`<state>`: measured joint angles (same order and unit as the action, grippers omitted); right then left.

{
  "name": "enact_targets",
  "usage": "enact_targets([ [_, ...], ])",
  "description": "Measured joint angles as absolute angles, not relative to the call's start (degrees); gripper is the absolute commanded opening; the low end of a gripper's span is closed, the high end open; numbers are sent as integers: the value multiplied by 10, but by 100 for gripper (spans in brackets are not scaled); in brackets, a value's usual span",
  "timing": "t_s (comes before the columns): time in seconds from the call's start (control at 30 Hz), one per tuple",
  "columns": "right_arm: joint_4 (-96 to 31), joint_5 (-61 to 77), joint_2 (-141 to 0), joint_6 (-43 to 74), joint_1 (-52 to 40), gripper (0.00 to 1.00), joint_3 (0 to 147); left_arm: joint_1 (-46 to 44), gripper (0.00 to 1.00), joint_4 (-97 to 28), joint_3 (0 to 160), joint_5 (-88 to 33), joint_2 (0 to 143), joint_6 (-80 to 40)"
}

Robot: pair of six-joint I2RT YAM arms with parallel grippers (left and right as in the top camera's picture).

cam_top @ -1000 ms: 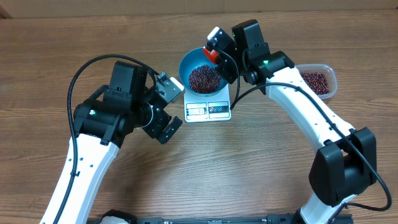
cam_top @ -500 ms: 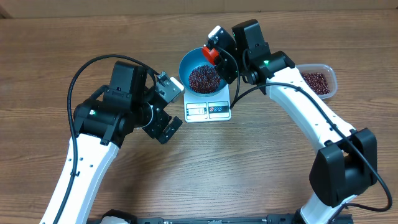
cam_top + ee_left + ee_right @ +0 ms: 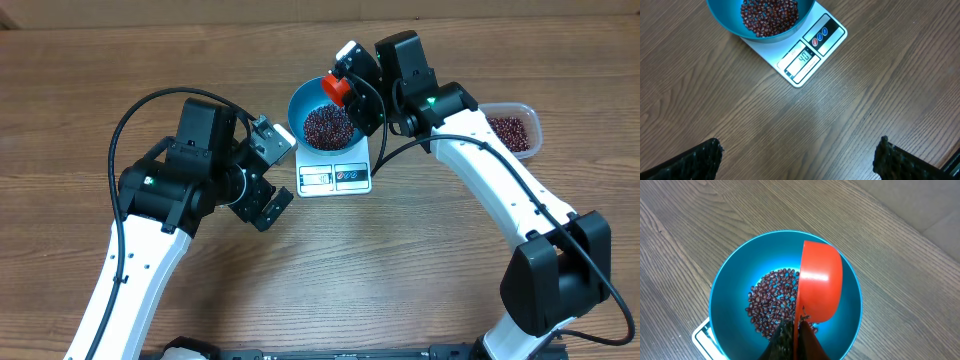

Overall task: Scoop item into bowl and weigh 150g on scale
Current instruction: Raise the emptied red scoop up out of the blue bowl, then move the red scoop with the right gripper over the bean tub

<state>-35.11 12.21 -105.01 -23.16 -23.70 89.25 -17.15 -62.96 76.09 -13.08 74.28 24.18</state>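
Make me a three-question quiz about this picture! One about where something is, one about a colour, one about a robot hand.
1. Where does the bowl stand? A on the scale B on a shelf C on the floor
2. What colour is the scoop? A green B red C yellow
3. How is the left gripper? A open and empty B shut on the bowl C shut on the scoop
Answers: 1 A, the scale's white top shows under the bowl. 2 B, the scoop over the beans is bright red. 3 A, its fingers stand wide apart, nothing between.
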Motion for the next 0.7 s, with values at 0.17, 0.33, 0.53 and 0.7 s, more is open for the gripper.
enact_targets([
  [0.17,-352,115,-1049,-223,-237,4,893,-171,100,-630,761,-131,743,242],
  [0.33,-352,111,-1033,-204,-237,4,893,-171,100,-630,761,-131,743,242],
  [0.53,-357,111,-986,-153,-232,4,893,-171,100,-630,761,-131,743,242],
  [0.7,-382,129,-956,-60,-185,4,893,-171,100,-630,761,-131,743,242],
])
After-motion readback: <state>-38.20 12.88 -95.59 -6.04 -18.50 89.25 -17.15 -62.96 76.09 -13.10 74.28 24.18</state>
